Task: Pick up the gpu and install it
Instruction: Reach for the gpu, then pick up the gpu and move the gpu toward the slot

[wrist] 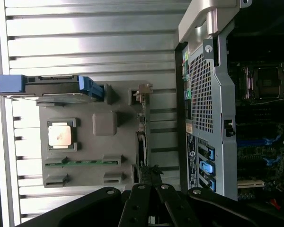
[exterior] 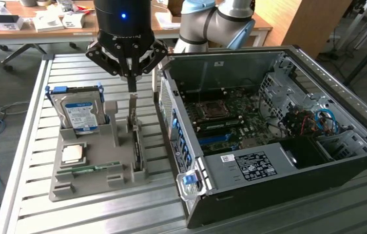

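Jaws of the gripper (exterior: 131,89) (wrist: 148,177) are pressed fully together into one thin dark tip, which points straight down at the upper end of the gpu (exterior: 135,141) (wrist: 141,142). The tip meets the silvery bracket (exterior: 133,105) or hangs just above it, and I cannot tell if it really pinches the metal. The gpu stands on its edge in a narrow slot of the grey holder (exterior: 63,190) (wrist: 85,149), on the side nearest to the open computer case (exterior: 313,73) (wrist: 217,104). In the same holder, a hard drive (exterior: 79,114) with blue side rails stands upright at the exterior view's left. A CPU (exterior: 72,153) (wrist: 59,134) lies flat in its pocket, and a green RAM stick (exterior: 97,168) (wrist: 83,162) lies just beside it. The holder and the case both rest on a slatted metal table (exterior: 72,217). The case lies on its side with the motherboard (exterior: 235,117) facing up.
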`<state>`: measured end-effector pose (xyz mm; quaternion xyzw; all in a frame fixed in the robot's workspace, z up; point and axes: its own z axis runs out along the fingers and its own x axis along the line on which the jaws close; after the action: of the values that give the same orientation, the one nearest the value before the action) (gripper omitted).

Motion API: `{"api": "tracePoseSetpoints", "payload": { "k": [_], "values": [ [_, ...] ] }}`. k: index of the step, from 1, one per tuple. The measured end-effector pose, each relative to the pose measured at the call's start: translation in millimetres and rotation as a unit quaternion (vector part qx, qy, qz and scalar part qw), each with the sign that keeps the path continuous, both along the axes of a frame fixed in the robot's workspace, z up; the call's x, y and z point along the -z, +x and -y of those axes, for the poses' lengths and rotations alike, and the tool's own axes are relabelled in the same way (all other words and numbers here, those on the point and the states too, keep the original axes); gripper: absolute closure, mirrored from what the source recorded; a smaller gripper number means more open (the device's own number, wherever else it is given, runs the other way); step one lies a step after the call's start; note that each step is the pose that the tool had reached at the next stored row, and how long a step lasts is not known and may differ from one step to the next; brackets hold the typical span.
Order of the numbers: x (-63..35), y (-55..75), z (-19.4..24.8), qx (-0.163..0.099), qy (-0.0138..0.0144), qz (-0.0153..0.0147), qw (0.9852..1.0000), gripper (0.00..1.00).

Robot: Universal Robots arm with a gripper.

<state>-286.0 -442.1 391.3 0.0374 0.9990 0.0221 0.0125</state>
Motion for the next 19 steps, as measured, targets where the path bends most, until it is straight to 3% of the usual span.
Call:
{"api": "tracePoseSetpoints", "payload": {
  "k": [19],
  "values": [
    [0.0,0.0,0.0,0.0,0.0,0.0,1.0,0.89]
  ]
}}
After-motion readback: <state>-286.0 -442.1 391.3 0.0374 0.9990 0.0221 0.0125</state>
